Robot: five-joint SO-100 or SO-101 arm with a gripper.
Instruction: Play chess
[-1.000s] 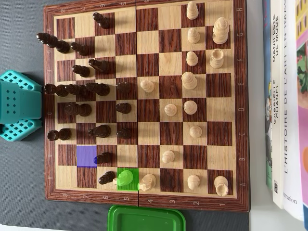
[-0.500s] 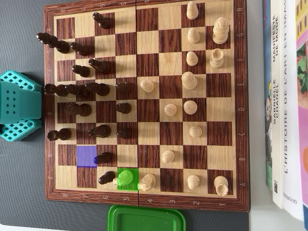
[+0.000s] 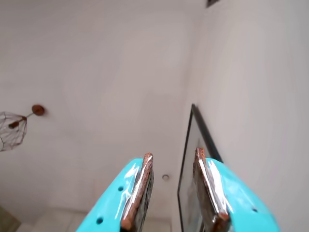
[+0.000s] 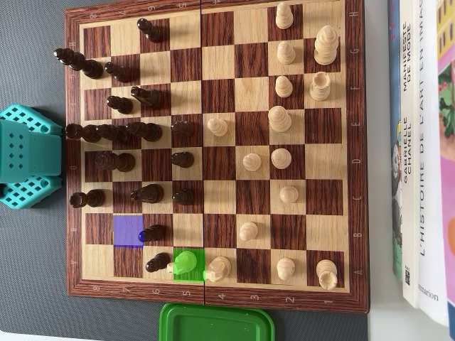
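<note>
A wooden chessboard [image 4: 213, 7] fills the overhead view, with dark pieces [image 4: 117, 133] mostly on its left half and light pieces [image 4: 280, 119] on its right. One square is tinted blue [image 4: 126, 230], with a dark piece [image 4: 152, 232] just right of it. Another square is tinted green [image 4: 188, 263] and a green-tinted piece stands on it. The teal arm [image 4: 25, 156] sits off the board's left edge. In the wrist view my gripper [image 3: 174, 153] points up at a wall and ceiling. Its jaws are apart with nothing between them.
A green container [image 4: 217, 323] lies against the board's bottom edge. Books [image 4: 419, 142] lie along the board's right side. The wrist view shows a wire lamp [image 3: 12, 128] and a dark-framed panel [image 3: 189, 169] on the wall.
</note>
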